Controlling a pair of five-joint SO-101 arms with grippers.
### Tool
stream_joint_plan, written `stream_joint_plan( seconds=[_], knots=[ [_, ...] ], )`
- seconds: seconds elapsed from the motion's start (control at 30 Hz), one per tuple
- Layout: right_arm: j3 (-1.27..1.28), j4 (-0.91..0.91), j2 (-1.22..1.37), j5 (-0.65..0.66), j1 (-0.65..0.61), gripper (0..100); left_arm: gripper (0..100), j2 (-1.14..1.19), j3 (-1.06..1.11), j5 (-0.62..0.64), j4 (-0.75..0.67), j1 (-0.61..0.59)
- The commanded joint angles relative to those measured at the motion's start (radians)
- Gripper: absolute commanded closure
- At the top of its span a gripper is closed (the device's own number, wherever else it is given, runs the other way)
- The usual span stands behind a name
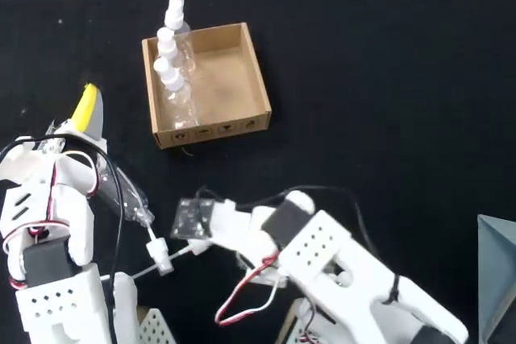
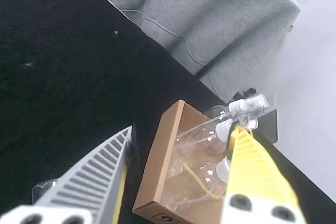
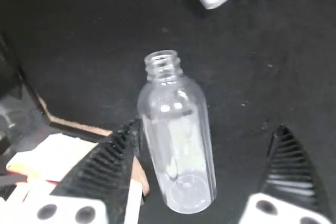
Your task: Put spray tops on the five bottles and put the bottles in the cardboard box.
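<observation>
Though spread wide around an uncapped bottle (image 3: 176, 140), grips nothing with right gripper (image 3: 207, 127); less wide at left gripper (image 2: 182, 128), facing cardboard box (image 1: 260, 78) with 3 spray-topped bottles (image 1: 179, 94).

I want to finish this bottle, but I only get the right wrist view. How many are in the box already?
Observer: Three bottles are in the box, in a row along one wall, each with its spray top on.
Operator: Is there room for one more?
Observer: Yes, the box's floor beside them is bare.
Operator: Where's the other gripper?
Observer: The left gripper is open and holds nothing, off to the side of the box and apart from it.
</observation>
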Motion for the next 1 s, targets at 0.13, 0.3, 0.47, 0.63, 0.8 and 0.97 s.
stream_joint_plan(
  seconds=[0.13, 0.3, 0.47, 0.63, 0.8, 0.97],
  knots=[
    [0.022, -0.075, 0.039, -0.003, -0.037, 66.6, 73, -0.017, -0.021, 0.003, -0.026, -0.007],
    [0.048, -0.098, 0.041, 0.002, -0.041, 66.6, 73, -0.017, -0.021, 0.003, -0.026, -0.007],
    [0.113, -0.169, 0.059, 0.029, -0.041, 66.6, 73, -0.017, -0.021, 0.003, -0.026, -0.007],
    [0.127, -0.198, 0.114, 0.032, -0.038, 66.6, 73, -0.017, -0.021, 0.003, -0.026, -0.007],
    [0.127, -0.227, 0.202, 0.032, -0.035, 66.6, 73, -0.017, -0.021, 0.003, -0.026, -0.007],
    [0.125, -0.255, 0.274, 0.032, -0.035, 66.6, 73, -0.017, -0.021, 0.003, -0.026, -0.007]
  ],
)
